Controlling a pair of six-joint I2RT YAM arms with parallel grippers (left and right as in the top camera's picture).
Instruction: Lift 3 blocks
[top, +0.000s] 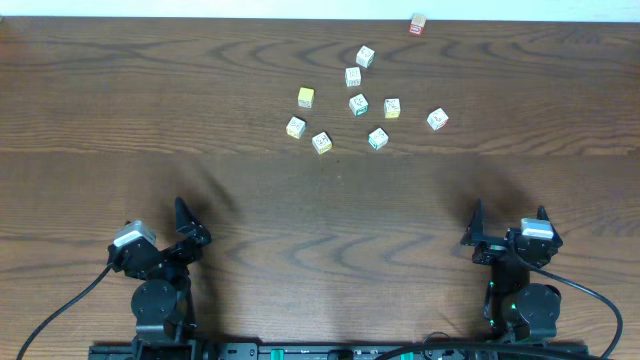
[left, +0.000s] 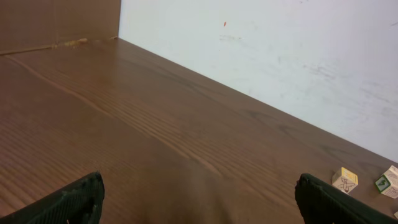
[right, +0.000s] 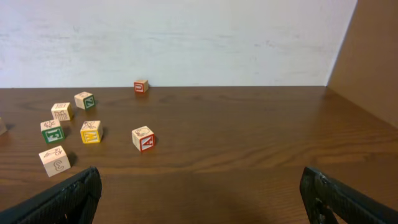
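Several tiny whitish blocks with coloured printed marks lie scattered at the far middle of the table, among them one (top: 437, 120) on the right, one (top: 377, 138) nearest the front, and one (top: 295, 127) on the left. The right wrist view shows the right one (right: 142, 138) and the front one (right: 55, 160). Two blocks (left: 345, 180) sit at the right edge of the left wrist view. My left gripper (top: 192, 222) (left: 199, 202) and right gripper (top: 510, 212) (right: 199, 199) rest near the front edge, far from the blocks, both open and holding nothing.
A yellow cube (top: 306, 97) lies at the left of the cluster. A reddish-brown cube (top: 418, 24) (right: 141, 86) sits alone by the back wall. Cables trail from both arm bases at the front edge. A brown side panel (right: 367, 56) stands at the right.
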